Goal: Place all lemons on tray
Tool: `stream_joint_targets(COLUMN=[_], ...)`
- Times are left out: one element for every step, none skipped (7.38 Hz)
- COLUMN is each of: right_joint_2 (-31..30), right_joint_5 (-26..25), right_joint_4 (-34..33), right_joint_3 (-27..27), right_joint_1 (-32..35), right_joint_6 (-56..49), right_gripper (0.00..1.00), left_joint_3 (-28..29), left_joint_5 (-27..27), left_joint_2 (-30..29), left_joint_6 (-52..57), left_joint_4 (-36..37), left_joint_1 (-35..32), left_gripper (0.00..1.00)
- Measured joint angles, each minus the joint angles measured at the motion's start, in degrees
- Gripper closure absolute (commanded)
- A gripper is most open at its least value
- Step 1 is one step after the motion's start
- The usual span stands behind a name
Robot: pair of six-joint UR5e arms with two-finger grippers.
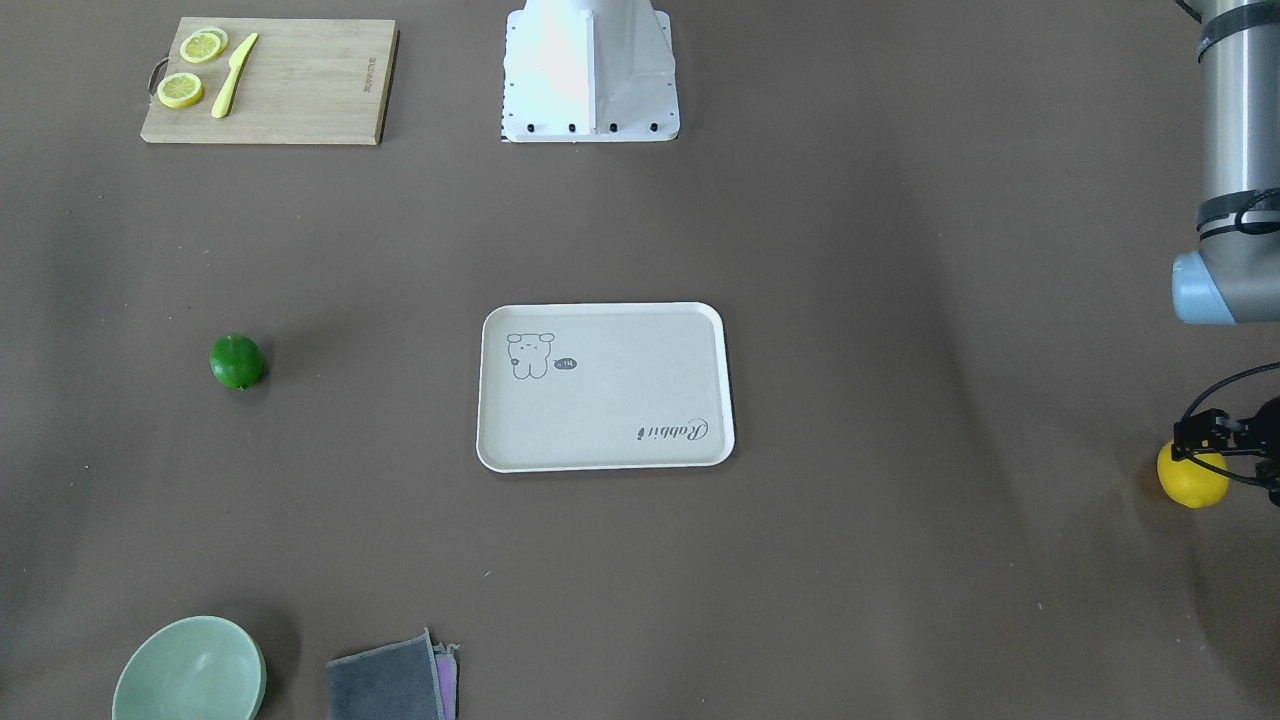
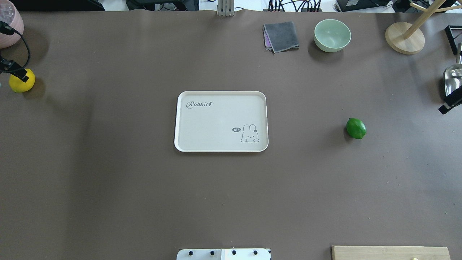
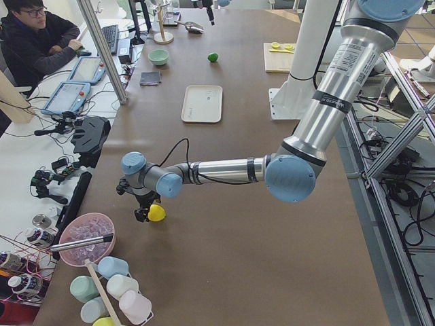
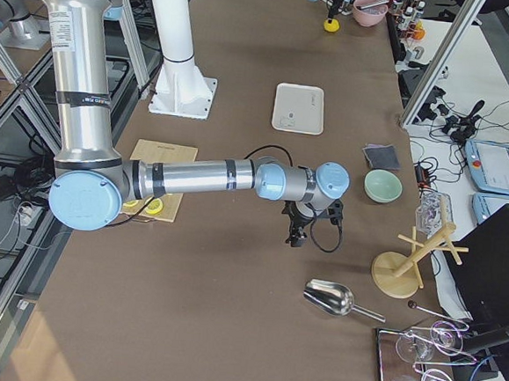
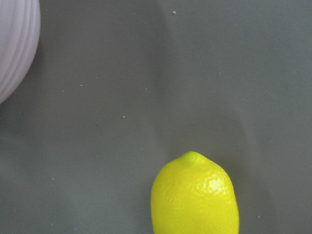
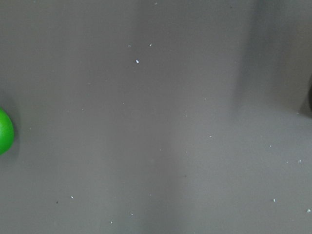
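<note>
From the camera across the bench [image 1: 850,250], the tray [image 1: 620,400] lies in the middle with nothing on it, so I judge that no part of the task is done yet. The green lemon [image 1: 237,361] sits on the bare bench, well apart from the tray on the view's left. The yellow lemon [image 1: 1192,482] sits at the view's right edge, with the left hand [image 1: 1197,446] right at its top. From overhead it is the same: the tray is bare, the yellow lemon is at the far left under the left hand, and the green one is alone on the right half. Only a dark tip of the right hand [image 2: 447,105] shows there, well apart from the green lemon. The left side view shows the left hand low over the yellow lemon, which seems to rest on the bench. The left wrist camera sees this lemon close below but no fingers, so I cannot tell if that hand is released or grasping. For the right hand I cannot tell either. The right wrist camera catches only an edge of the green lemon. Both lemons are left to carry, probably the yellow one first.
</note>
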Motion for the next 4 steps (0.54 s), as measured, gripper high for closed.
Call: stream_joint_targets(right_joint_2=[0.00, 0.00, 0.00, 0.00], right_joint_5=[0.00, 0.00, 0.00, 0.00], right_joint_4=[0.01, 0.00, -0.03, -0.03], right_joint_3=[0.00, 0.00, 0.01, 0.02], right_joint_1=[0.00, 0.00, 0.00, 0.00], right_joint_6=[0.00, 0.00, 0.00, 0.00], right_gripper=[0.00, 0.00, 0.00, 0.00], left_joint_3=[0.64, 2.06, 3.38, 4.15], left_joint_5=[-0.18, -0.27, -0.30, -0.67], left_joint_2=[-0.10, -0.13, -0.25, -0.57], left_joint_6=[-0.31, -0.42, -0.58, -1.97], left_joint_4=[-0.49, -1.74, -2.83, -3.35], left_joint_1=[0.29, 0.58, 0.91, 1.32], left_gripper=[0.01, 0.02, 0.03, 0.14])
